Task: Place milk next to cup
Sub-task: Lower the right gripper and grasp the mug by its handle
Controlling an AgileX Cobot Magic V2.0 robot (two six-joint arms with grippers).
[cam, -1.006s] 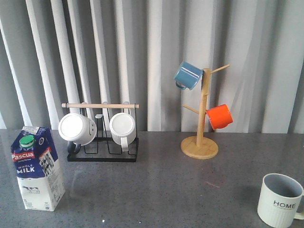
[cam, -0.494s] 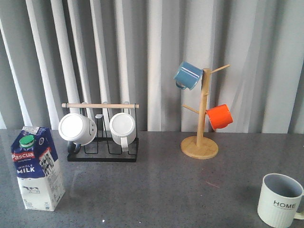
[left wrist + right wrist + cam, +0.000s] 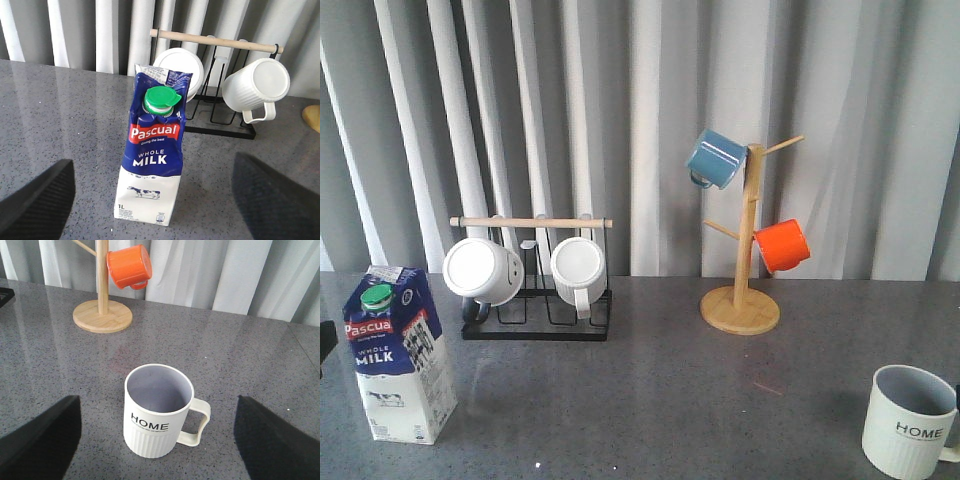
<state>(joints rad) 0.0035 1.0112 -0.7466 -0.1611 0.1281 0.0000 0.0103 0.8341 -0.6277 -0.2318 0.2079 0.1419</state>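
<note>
The milk (image 3: 398, 352) is a blue and white carton with a green cap. It stands upright at the front left of the table. In the left wrist view the milk (image 3: 154, 150) stands between and just beyond the wide-open fingers of my left gripper (image 3: 155, 197), which does not touch it. The cup (image 3: 908, 422), cream-white and smooth-sided with "HOME" on it, stands at the front right. In the right wrist view the cup (image 3: 157, 410) sits between the open fingers of my right gripper (image 3: 157, 437), untouched, with its handle (image 3: 196, 424) pointing sideways.
A black wire rack (image 3: 536, 312) with a wooden bar holds two plain white mugs (image 3: 483, 272) at the back left. A wooden mug tree (image 3: 744, 262) carries a blue mug (image 3: 715, 158) and an orange mug (image 3: 783, 245) at the back right.
Dark slivers of the arms now show at the left and right edges of the front view. The milk and the cup have not moved.
</note>
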